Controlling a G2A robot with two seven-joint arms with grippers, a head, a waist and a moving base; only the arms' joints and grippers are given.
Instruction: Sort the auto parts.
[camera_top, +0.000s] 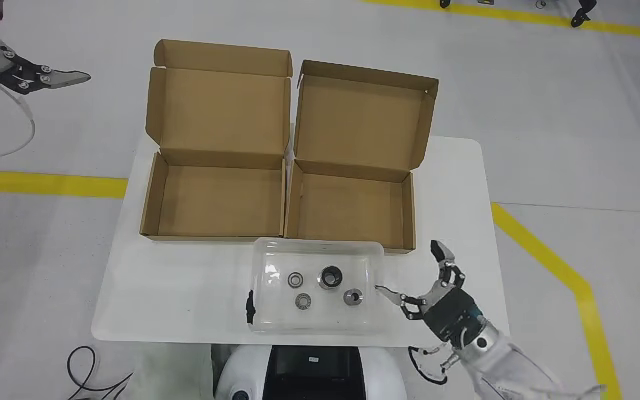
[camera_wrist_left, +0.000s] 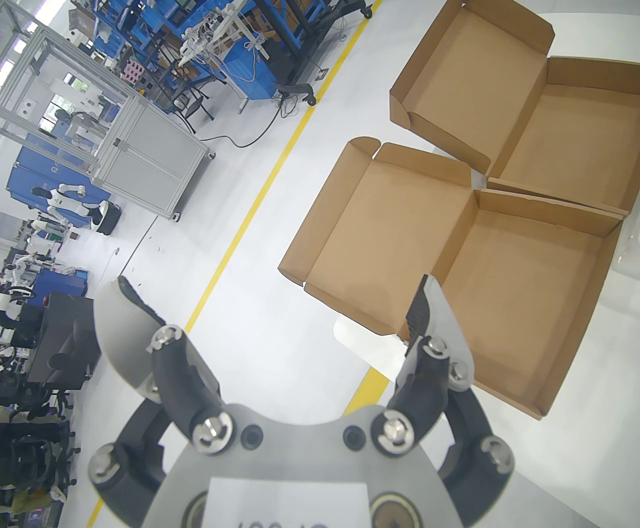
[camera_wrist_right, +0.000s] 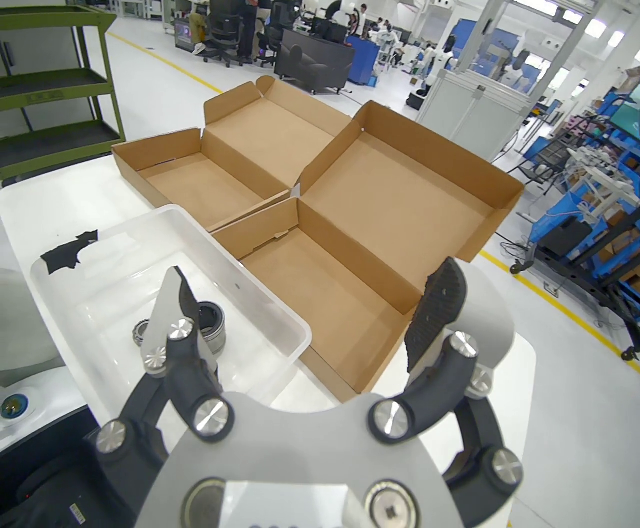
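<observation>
A clear plastic bin (camera_top: 268, 250) at the table's front holds several metal parts, among them a black ring (camera_top: 332, 274) and a small silver bearing (camera_top: 352, 296). Behind the bin stand two open cardboard boxes, one to the left (camera_top: 212, 200) and one to the right (camera_top: 350, 210), both bare inside. My right gripper (camera_top: 407, 268) hangs open just right of the bin with nothing in it. In the right wrist view one fingertip (camera_wrist_right: 176, 285) of the right gripper (camera_wrist_right: 312, 270) overlaps the black ring (camera_wrist_right: 212, 320). My left gripper (camera_wrist_left: 272, 285) is open and held off the table's far left, over the floor (camera_top: 45, 72).
The white table (camera_top: 460, 180) has bare room right of the boxes and along its left front. A scrap of black tape (camera_top: 249, 303) sticks to the bin's left rim. Both box lids (camera_top: 218, 105) stand up at the back.
</observation>
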